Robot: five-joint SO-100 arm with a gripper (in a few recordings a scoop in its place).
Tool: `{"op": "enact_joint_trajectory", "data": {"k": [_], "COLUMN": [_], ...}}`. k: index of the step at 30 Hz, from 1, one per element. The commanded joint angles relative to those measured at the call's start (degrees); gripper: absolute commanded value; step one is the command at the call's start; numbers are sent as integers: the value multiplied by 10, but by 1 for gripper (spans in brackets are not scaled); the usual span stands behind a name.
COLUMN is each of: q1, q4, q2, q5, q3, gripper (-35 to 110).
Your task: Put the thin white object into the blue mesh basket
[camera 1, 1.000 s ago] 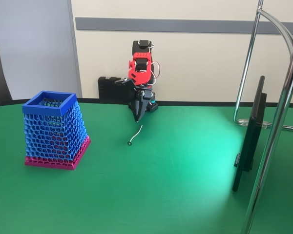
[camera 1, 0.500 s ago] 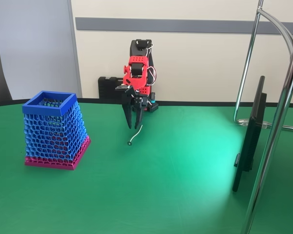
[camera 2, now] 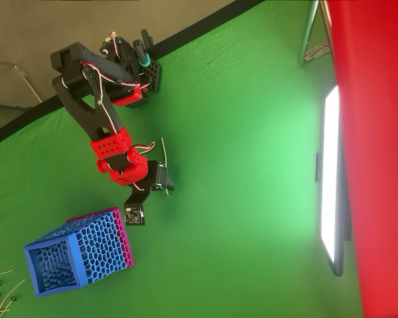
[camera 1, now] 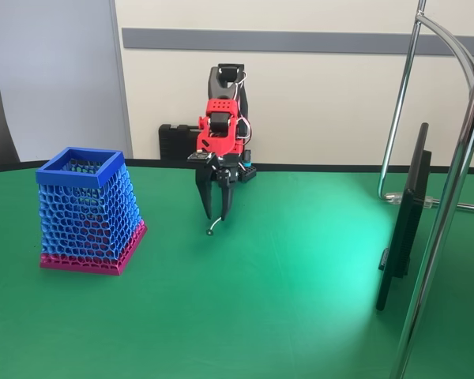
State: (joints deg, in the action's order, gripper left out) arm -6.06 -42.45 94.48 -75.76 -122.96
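- Thin white object (camera 1: 215, 227) lay flat on the green table (camera 1: 284, 284), toward the back edge and about midway along it in the fixed view. Its small looped end pointed to the front; the rest of the strand ran up behind the gripper's fingers.
- In the overhead view the strand (camera 2: 163, 151) showed beside the arm, partly covered by the wrist.
- Gripper (camera 1: 216, 215) pointed straight down over the object, fingers a little apart, tips straddling the upper part of the strand, close to the cloth. Whether the tips touched the strand or the table could not be told.
- Nothing was held between the fingers.
- Blue mesh basket (camera 1: 88, 210) stood upright near the left edge of the table in the fixed view, well apart from the object and gripper. Overhead (camera 2: 78, 257), its inside looked empty of the strand.
- Progress, as judged: early. The approach looked about done; closing on the strand, lifting, carrying across to the basket and releasing over its rim were all not yet done.
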Motion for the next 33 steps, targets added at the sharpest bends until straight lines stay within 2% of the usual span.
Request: {"op": "enact_joint_trajectory", "data": {"k": [1,33], "q1": [-4,-23], "q4": [6,7], "q2": [-8,-116], "q5": [-5,-69], "q3": [28,84], "gripper": [19,17]}}
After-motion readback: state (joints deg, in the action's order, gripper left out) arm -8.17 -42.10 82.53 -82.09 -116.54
